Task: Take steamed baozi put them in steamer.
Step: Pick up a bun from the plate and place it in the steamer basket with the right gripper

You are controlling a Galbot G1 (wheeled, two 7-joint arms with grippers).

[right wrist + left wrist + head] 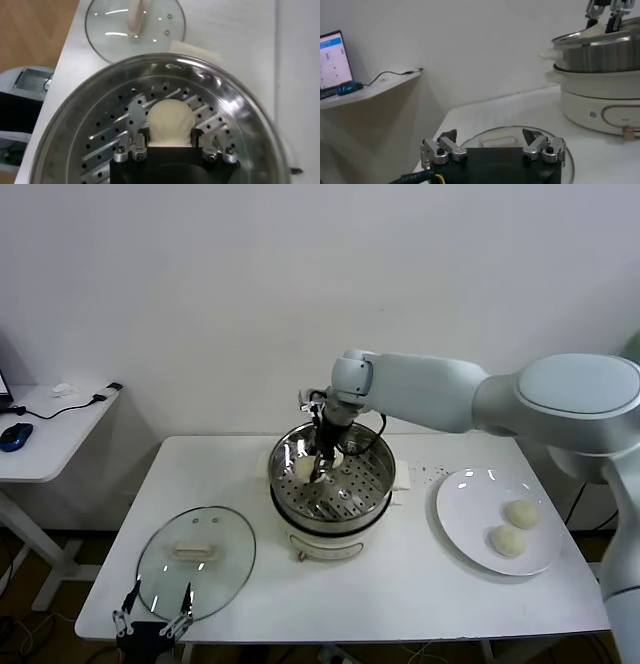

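Note:
My right gripper (321, 472) reaches down inside the steamer (372, 487), a shiny steel pot with a perforated floor on a white base. Its fingers are shut on a cream-white baozi (305, 468), held just over the basket floor. In the right wrist view the baozi (169, 117) sits between the two fingers of the gripper (169, 133), above the steamer floor (100, 125). Two more baozi (521, 513) (508, 540) lie on the white plate (462, 506) to the right. My left gripper (152, 621) is open and empty, low at the table's front left edge.
The round glass lid (196, 559) lies flat on the table at the front left, just beyond the left gripper (490, 135). A side desk (50, 434) with a mouse and cables stands to the far left. The steamer (605, 50) rises beyond the lid in the left wrist view.

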